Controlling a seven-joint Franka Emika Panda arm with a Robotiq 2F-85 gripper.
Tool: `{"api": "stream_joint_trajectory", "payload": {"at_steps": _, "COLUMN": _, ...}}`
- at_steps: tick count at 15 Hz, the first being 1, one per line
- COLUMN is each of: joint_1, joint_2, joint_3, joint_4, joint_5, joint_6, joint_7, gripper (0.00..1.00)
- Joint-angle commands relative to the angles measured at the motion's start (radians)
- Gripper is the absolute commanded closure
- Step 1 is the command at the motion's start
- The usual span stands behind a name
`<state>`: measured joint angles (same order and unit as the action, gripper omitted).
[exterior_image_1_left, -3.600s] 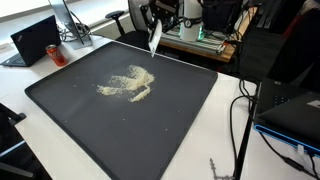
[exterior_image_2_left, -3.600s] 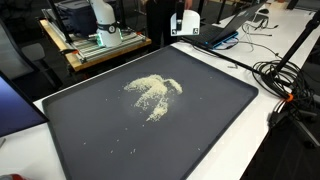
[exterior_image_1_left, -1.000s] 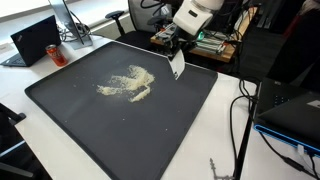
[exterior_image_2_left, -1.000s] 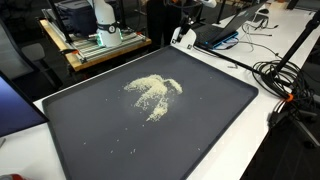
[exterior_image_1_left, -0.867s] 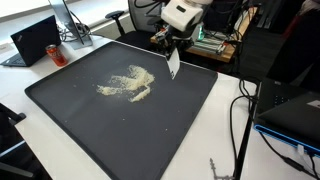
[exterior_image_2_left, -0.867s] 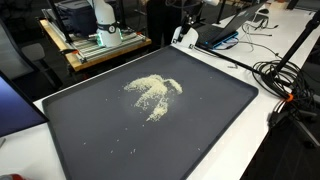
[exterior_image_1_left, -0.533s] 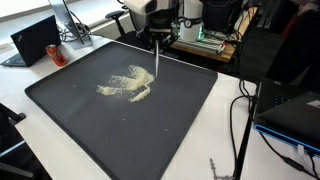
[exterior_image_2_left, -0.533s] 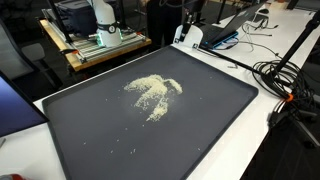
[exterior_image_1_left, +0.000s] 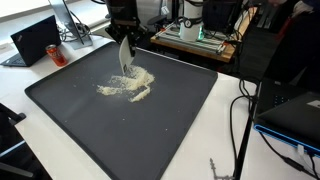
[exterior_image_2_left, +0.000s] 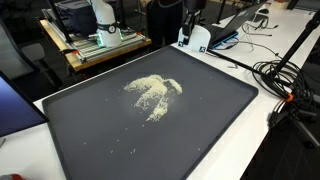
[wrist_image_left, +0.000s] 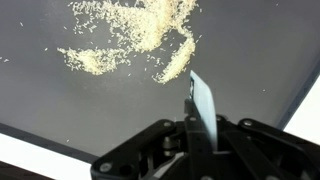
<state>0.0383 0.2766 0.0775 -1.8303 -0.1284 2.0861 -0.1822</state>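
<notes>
Wrist view: I am looking down past the gripper, whose jaws are clamped tight on a thin white scraper. The blade is sticking out from between the fingers toward twelve o'clock. The pile of pale crumbs is spreading across the dark mat at about eleven o'clock from the blade's tip. Its nearest curved streak is lying just beside that tip, and the bulk of the pile is sitting farther up the picture. I cannot tell whether the blade's edge is touching the mat.

In an exterior view, the gripper is hanging over the far part of the mat with the scraper pointing down. The crumbs are lying at six o'clock from it, close under the blade. A laptop is sitting on the table at nine o'clock from the gripper.

In an exterior view, the scraper is showing white near the mat's far edge, and the crumbs are lying at about seven o'clock from it.
</notes>
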Motion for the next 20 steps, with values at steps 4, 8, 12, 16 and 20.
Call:
{"api": "stream_joint_trajectory", "payload": {"at_steps": 4, "joint_1": -0.029, "joint_2": 0.069, "joint_3": -0.055, "joint_4": 0.090, "joint_5": 0.002, "joint_6": -0.040, "joint_7": 0.028, "gripper": 0.99}}
{"api": "stream_joint_trajectory", "payload": {"at_steps": 8, "joint_1": -0.027, "joint_2": 0.094, "joint_3": -0.081, "joint_4": 0.133, "joint_5": -0.037, "joint_6": -0.146, "joint_7": 0.027, "gripper": 0.99}}
{"api": "stream_joint_trajectory", "payload": {"at_steps": 12, "joint_1": -0.044, "joint_2": 0.124, "joint_3": -0.107, "joint_4": 0.176, "joint_5": -0.032, "joint_6": -0.213, "joint_7": 0.052, "gripper": 0.99}}
{"api": "stream_joint_trajectory", "payload": {"at_steps": 16, "joint_1": -0.075, "joint_2": 0.152, "joint_3": -0.141, "joint_4": 0.195, "joint_5": -0.019, "joint_6": -0.278, "joint_7": 0.082, "gripper": 0.99}}
{"api": "stream_joint_trajectory", "payload": {"at_steps": 20, "joint_1": -0.091, "joint_2": 0.145, "joint_3": -0.150, "joint_4": 0.164, "joint_5": -0.024, "joint_6": -0.264, "joint_7": 0.092, "gripper": 0.96}}
